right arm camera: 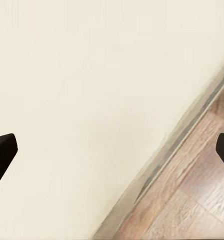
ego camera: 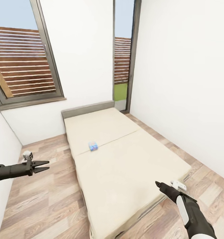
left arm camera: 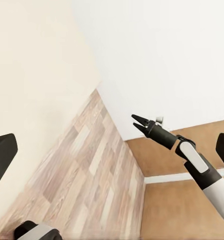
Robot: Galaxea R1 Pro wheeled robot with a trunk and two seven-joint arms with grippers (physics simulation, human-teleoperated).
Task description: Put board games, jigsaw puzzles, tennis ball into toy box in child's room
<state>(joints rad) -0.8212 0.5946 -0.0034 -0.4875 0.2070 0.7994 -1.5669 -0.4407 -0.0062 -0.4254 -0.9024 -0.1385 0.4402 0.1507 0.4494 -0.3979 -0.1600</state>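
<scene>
Head view: the bed (ego camera: 125, 166) runs from the low grey headboard (ego camera: 88, 109) toward the camera, its cream cover bare but for 1 small blue board game (ego camera: 93, 146) lying flat near the seam across the mattress, closer to the bed's left edge. 2 dark-framed windows (ego camera: 22, 63) break the white walls, with a slatted wooden fence outside. The left pincer (ego camera: 42, 166) hangs over the wood-plank floor (ego camera: 42, 199) left of the bed, its 2 black fingers spread apart and holding nothing. The right pincer (ego camera: 157, 183) sits over the bed's near right corner, pointing toward the mattress; from here I cannot tell whether it is released or clenched.

Left wrist view: the right pincer (left arm camera: 135, 122) shows against the white wall, its fingers parted a little, nothing between them. Plank floor (left arm camera: 92, 180) runs below.

Right wrist view: the bed cover (right arm camera: 92, 100) meets its grey edge, then the floor (right arm camera: 191, 200). The black fingertips (right arm camera: 2, 150) stand far apart at either side, empty.
</scene>
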